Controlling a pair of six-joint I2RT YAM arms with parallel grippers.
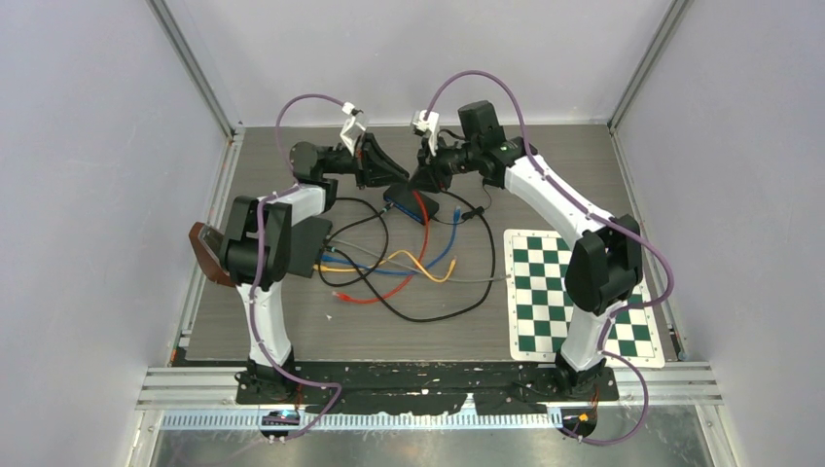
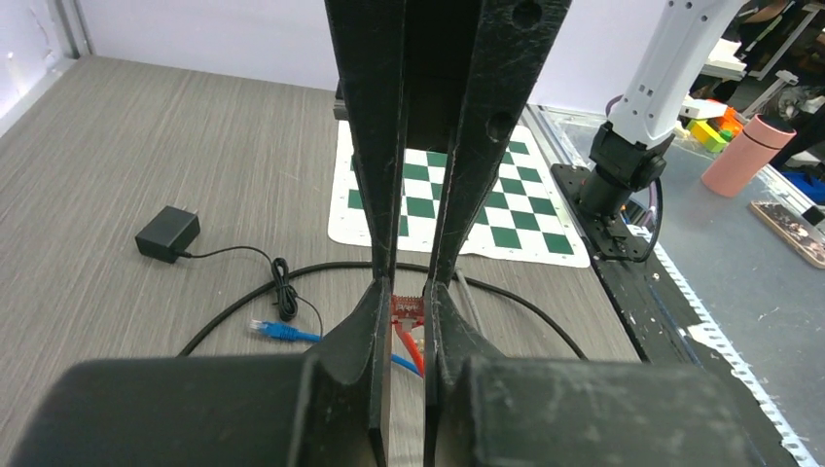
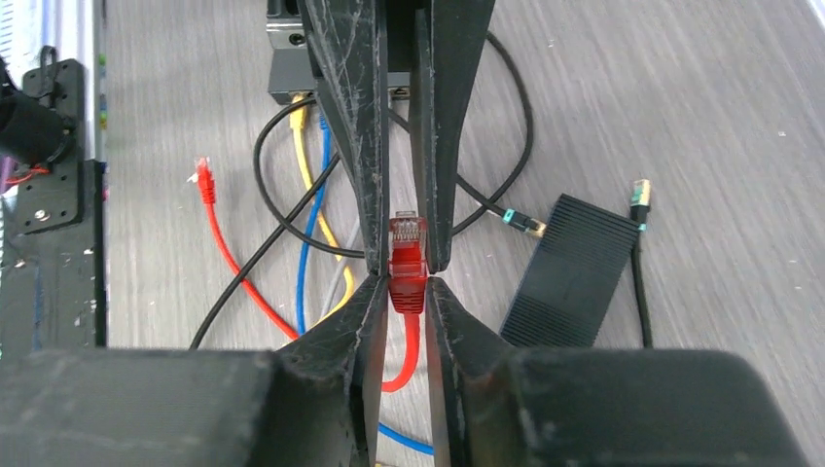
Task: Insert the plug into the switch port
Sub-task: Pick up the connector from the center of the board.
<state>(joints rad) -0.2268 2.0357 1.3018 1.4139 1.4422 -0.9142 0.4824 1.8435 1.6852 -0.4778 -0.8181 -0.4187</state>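
My right gripper [image 3: 408, 277] is shut on a red plug [image 3: 408, 261]. The plug's clear tip points away and its red cable hangs down between the fingers. In the top view this gripper [image 1: 423, 182] hovers tip to tip with my left gripper [image 1: 397, 180] over a dark ribbed box [image 1: 409, 204]. My left gripper [image 2: 409, 292] is nearly shut, with a red plug piece [image 2: 409, 308] pinched in its narrow gap. The switch [image 3: 290, 68], a grey-black box with yellow and blue cables plugged in, lies to the left [image 1: 309, 238], apart from both grippers.
Loose red, blue, yellow, grey and black cables tangle mid-table [image 1: 409, 272]. A free red plug [image 3: 204, 177] and a blue plug [image 2: 275, 331] lie on the wood. There is also a small black adapter [image 2: 167, 233], the ribbed box [image 3: 569, 268] and a checkerboard mat [image 1: 574, 292] at the right.
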